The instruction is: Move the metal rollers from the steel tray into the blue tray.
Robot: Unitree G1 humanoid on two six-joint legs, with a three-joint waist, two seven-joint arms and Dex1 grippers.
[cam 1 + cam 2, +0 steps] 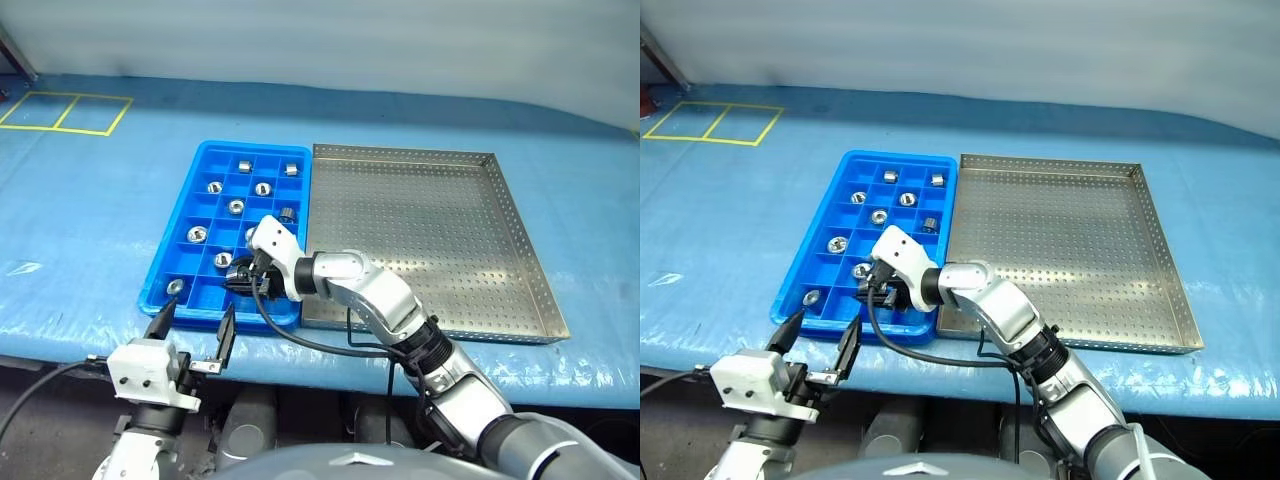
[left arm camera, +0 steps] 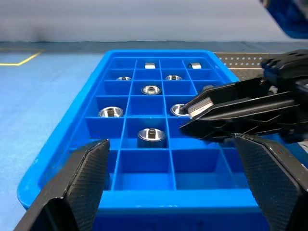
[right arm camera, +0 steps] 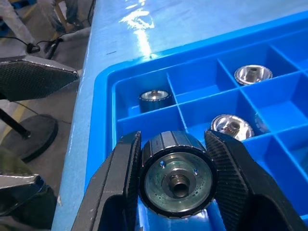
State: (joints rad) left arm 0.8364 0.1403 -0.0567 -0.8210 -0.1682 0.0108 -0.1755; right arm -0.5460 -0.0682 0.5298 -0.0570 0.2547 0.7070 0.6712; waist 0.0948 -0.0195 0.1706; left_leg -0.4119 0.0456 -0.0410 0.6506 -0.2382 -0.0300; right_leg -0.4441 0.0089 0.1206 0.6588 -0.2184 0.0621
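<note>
Behind right hand (image 1: pixel 243 277), blue tray (image 1: pixel 200 160) near cells hidden.

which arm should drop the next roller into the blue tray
Right. The right gripper already holds a metal roller over the blue tray. The left gripper stands open at the tray's near edge.

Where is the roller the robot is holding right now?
The roller sits between the right gripper's fingers, over the near end of the blue tray, just left of the steel tray.

left hand (image 1: pixel 196 322): fingers spread wide, level, pointing forward | right hand (image 3: pixel 175 180): clamped shut, reaching leftward
</note>
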